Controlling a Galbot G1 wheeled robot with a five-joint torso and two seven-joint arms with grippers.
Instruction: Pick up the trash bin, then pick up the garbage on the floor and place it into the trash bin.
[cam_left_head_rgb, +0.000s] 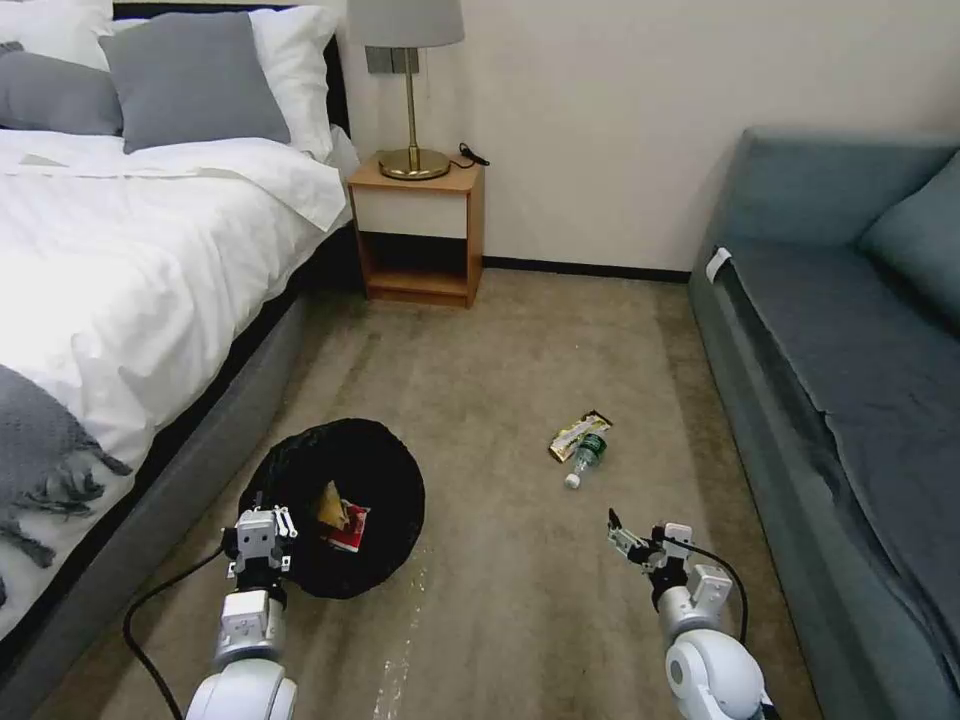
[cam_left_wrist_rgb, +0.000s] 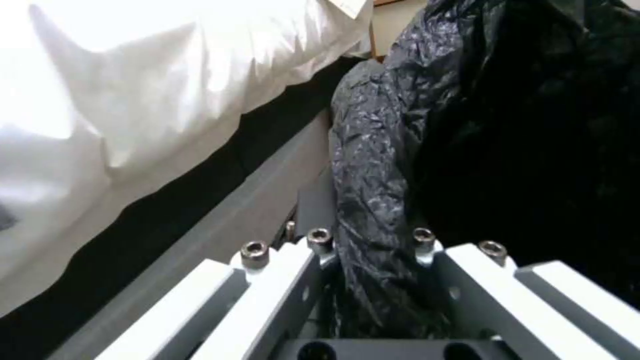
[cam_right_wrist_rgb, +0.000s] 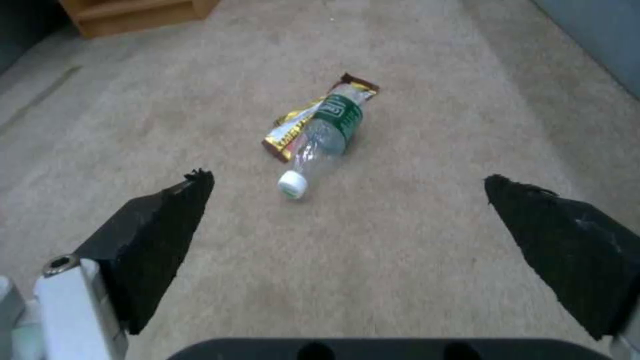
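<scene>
- The trash bin (cam_left_head_rgb: 385, 470), lined with a crinkly black bag, is held up off the carpet (cam_left_head_rgb: 520, 360) close beside the bed (cam_left_head_rgb: 130, 260), at the robot's left.
- The near rim of the bin is clamped by the left gripper (cam_left_head_rgb: 262, 543); in the left wrist view the black bag (cam_left_wrist_rgb: 380, 165) is pinched between the two pale fingers (cam_left_wrist_rgb: 280, 280), so this gripper is closed on the bin's edge.
- Inside the bin a red-and-white snack packet (cam_left_head_rgb: 351, 528) and a crumpled tan paper (cam_left_head_rgb: 331, 505) are seen lying against each other.
- A small clear bottle (cam_left_head_rgb: 586, 458) with a green label and a white cap is lying on its side on the carpet, well apart from the bin, toward the sofa (cam_left_head_rgb: 850, 330).
- A gold foil wrapper (cam_left_head_rgb: 572, 434) is lying just beside the bottle, touching it; in the right wrist view the bottle (cam_right_wrist_rgb: 323, 140) is seen lying partly over the wrapper (cam_right_wrist_rgb: 288, 134).
- The right gripper (cam_left_head_rgb: 640, 543) is held above the carpet, short of the bottle and wrapper, nearer the robot.
- Its black pads (cam_right_wrist_rgb: 157, 235) are spread wide apart with nothing between them.
- A wooden nightstand (cam_left_head_rgb: 418, 235) with a brass lamp (cam_left_head_rgb: 410, 90) is seen against the far wall, beside the bed.
</scene>
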